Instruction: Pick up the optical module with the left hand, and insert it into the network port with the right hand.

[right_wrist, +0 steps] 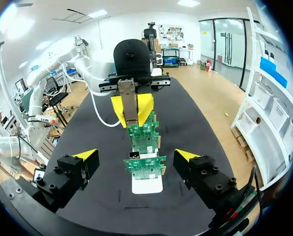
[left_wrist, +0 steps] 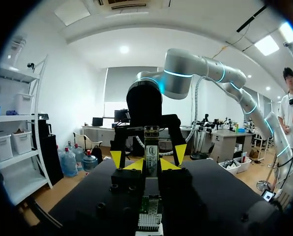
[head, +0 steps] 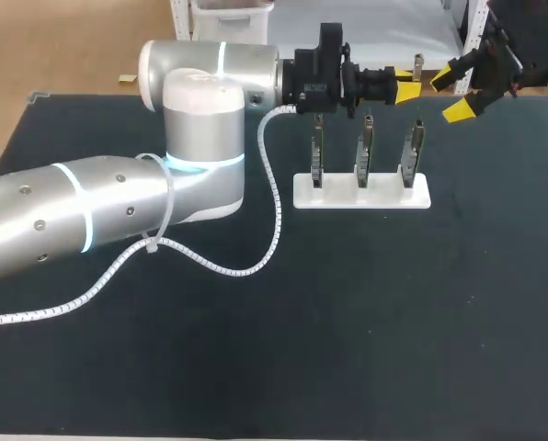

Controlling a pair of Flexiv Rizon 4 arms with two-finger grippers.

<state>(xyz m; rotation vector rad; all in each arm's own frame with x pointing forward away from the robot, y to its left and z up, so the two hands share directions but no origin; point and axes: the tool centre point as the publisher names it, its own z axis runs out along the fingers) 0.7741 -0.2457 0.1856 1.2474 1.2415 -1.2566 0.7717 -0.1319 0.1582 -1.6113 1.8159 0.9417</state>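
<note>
Three circuit boards [head: 317,152] [head: 365,152] [head: 412,152]; one white stand [head: 361,195]; one optical module [right_wrist: 129,101]; two end effectors [head: 405,83] [head: 450,95]; one spiral cable [head: 274,184].

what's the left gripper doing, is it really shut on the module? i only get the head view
Observer: Yes. In the left wrist view the left gripper is shut on the optical module, with one yellow tip pressing each side.
Operator: has the other arm got it too
Observer: No. The right wrist view shows the right gripper wide open, with the module ahead of its tips and untouched.
Operator: what else is in front of it
Observer: In that view the circuit boards stand in line, one behind another, ahead of the right gripper on the white stand.
</note>
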